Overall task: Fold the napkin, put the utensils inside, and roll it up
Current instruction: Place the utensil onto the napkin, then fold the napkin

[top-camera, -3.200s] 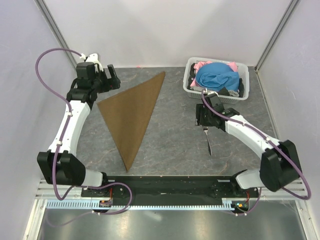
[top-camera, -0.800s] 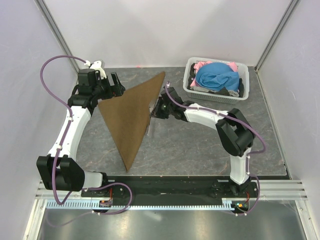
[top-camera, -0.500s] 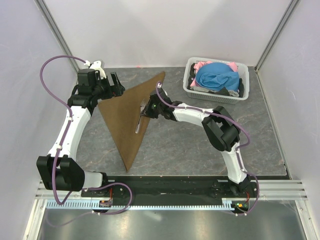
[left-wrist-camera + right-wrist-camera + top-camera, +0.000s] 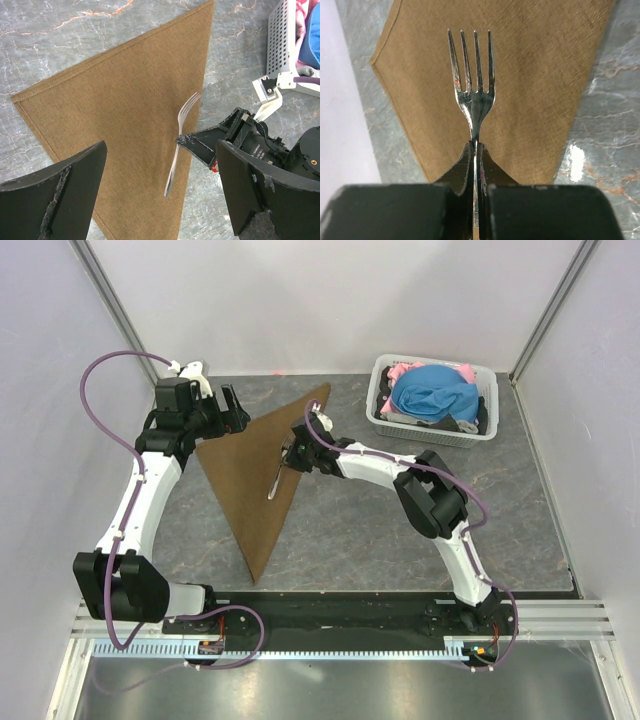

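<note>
The right hand (image 4: 291,457) is clamped on the neck of the stiff, probably slippery fork (image 4: 277,478) above the right edge of the limp folded napkin (image 4: 245,465), best pinched at a corner, while the left hand (image 4: 228,408) hovers with fingers apart by its far-left corner.

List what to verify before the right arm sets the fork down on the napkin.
1. Grip: ok. The right gripper is shut on the handle of the slim silver metal fork.
2. Fork over the brown cloth napkin: ok, near its right edge.
3. Napkin folded: ok, a flat triangle.
4. Left gripper out of the way: ok. It is open and holds nothing, at the napkin's far left corner.
5. Fork touching the cloth: cannot tell.
6. White plastic basket clear: ok, well to the right.
</note>
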